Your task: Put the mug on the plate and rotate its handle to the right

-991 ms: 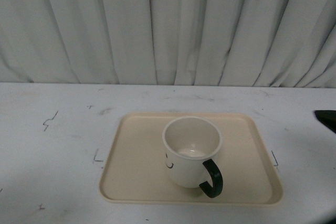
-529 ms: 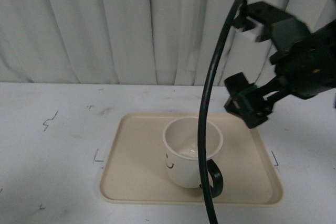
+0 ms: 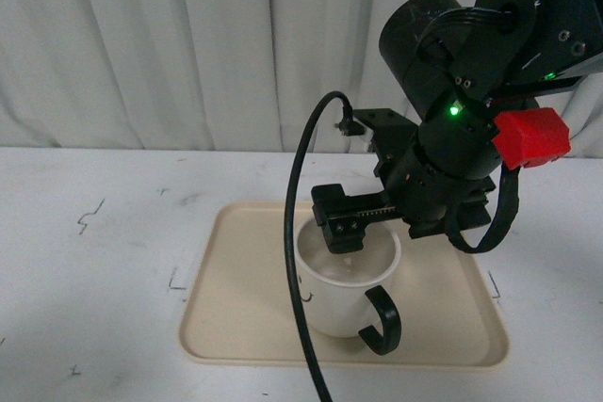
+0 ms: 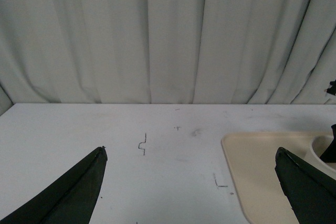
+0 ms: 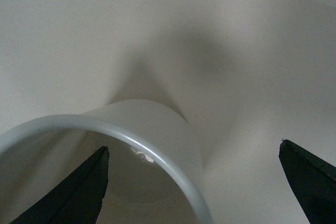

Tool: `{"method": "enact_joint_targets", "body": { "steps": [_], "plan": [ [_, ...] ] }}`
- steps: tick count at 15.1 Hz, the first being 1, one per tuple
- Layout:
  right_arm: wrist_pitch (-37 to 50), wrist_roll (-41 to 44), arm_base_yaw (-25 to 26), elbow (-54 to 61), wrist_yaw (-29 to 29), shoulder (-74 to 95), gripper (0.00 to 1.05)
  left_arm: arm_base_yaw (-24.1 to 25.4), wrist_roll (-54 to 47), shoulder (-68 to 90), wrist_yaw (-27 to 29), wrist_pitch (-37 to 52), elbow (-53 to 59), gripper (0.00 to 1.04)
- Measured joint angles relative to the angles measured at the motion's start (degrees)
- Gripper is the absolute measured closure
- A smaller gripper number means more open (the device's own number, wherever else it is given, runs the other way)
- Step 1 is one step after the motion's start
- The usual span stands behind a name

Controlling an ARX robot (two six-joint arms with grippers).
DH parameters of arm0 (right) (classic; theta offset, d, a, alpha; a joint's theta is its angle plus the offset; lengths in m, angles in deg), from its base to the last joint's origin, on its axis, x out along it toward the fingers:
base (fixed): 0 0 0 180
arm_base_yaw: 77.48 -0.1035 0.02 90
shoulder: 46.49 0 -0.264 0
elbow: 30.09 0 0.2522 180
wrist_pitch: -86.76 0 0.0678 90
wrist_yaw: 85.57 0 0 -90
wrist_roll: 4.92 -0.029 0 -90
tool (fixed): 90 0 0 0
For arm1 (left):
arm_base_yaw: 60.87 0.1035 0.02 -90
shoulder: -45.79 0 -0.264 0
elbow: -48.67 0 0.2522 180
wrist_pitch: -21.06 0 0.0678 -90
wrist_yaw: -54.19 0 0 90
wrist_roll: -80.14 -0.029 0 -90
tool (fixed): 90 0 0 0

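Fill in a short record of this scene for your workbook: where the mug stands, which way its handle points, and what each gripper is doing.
mug: upright on the plate, near its middle
handle: points toward the robot and to its right
plate: flat on the white table
right gripper: open over the mug, fingers spread either side of its rim, not closed on it
left gripper: open, empty, over bare table beside the plate
backdrop: pale curtain

One mug, one plate
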Motion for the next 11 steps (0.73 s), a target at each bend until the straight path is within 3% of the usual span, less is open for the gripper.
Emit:
{"method": "enact_joint_targets", "body": {
  "steps": [5, 6, 9, 10, 11],
  "plan": [
    [-0.81, 1.57, -1.01, 1.57, 1.7, 0.07, 0.06, 0.0, 0.0, 0.0, 0.02, 0.0, 0.0, 0.07],
    [-0.72, 1.84, -1.01, 2.16, 1.92, -0.2, 0.14, 0.0, 0.0, 0.0, 0.02, 0.0, 0.0, 0.07],
    [-0.79, 2.64, -1.01, 2.54, 1.84, -1.88, 0.47, 0.0, 0.02, 0.0, 0.02, 0.0, 0.0, 0.07],
    [-2.4, 3.76, -0.92, 2.54, 1.27, -2.84, 0.68, 0.0, 0.02, 0.0, 0.02, 0.0, 0.0, 0.07],
    [-6.43, 9.29, 0.39, 1.77, -0.83, -4.13, 1.02, 0.0, 0.0, 0.0, 0.02, 0.0, 0.0, 0.07]
  ]
}}
